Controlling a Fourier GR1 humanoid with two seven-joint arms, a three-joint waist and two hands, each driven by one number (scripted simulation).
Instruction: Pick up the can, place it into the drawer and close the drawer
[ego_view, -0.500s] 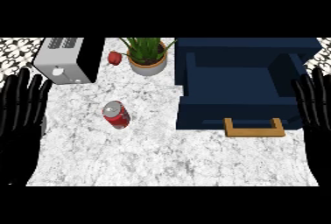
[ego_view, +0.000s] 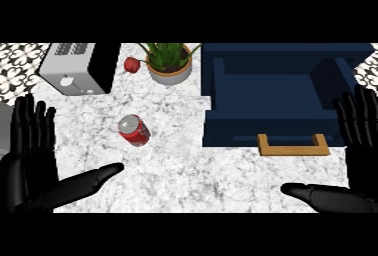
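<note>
The can (ego_view: 133, 130) is red with a silver top and stands on the marble counter (ego_view: 184, 170), left of centre and apart from every other object. It appears upright, though the steep downward view makes a slight tilt hard to rule out.

Handling, as a judgement: a drinks can is light, with a thin, stiff wall that is smooth and likely slippery. It may dent if squeezed and may tip or roll if nudged at the top. Take hold around the middle of the side wall, fingers on one side and thumb on the other. Avoid the top rim.

The drawer (ego_view: 280, 100), dark blue with a wooden handle (ego_view: 292, 146), lies to the right of the can and is open. Its inside looks bare. The can must travel rightward over the near wall, then the drawer must be pushed shut at the handle face.

The left hand (ego_view: 29, 165) shows at the left edge, fingers straight and pointing up, thumb spread toward the can, holding nothing. The right hand (ego_view: 358, 145) shows at the right edge in the same posture, beside the drawer, also holding nothing. The left hand is nearer the can.

Behind the can stand a toaster (ego_view: 77, 67), a small red object (ego_view: 132, 64) and a potted plant (ego_view: 170, 62), all well apart from it.
</note>
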